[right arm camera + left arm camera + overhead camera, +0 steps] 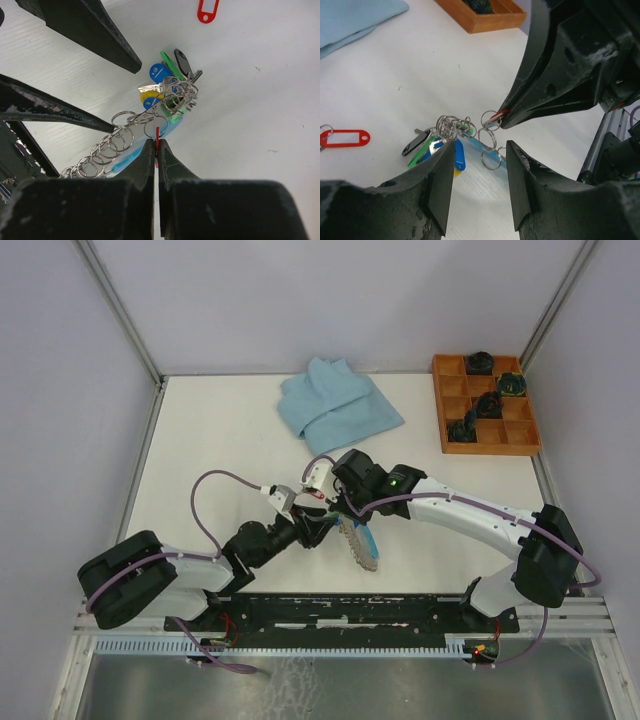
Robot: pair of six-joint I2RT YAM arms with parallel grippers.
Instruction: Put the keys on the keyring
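A: So, right tool (156, 150) first?

B: Pinched shut. A small ring (490, 119) sticks out from the tip, with a thin red sliver caught between the fingers. I cannot tell what the sliver belongs to.

A: And the left tool (481, 145)?

B: Open, nothing between its jaws. It is low over the worktop (220, 430), tip to tip with the right one.

A: Keyring?

B: The keyring (362, 545) lies flat on the worktop at mid-front, just beside both tools. It is a run of grey wire loops with a light-blue segment.

A: Keys?

B: The keys (167, 75) are bunched at one end of the keyring and tangled into its loops. Blue, green, yellow and black tags show. Whether each one is threaded on, I cannot tell.

A: Anything loose?

B: One red tag (345, 137) with its own ring lies apart from the bunch. At the back, a folded blue cloth (338, 405) sits centre, and a wooden tray (486, 449) far right has dark items in some compartments.
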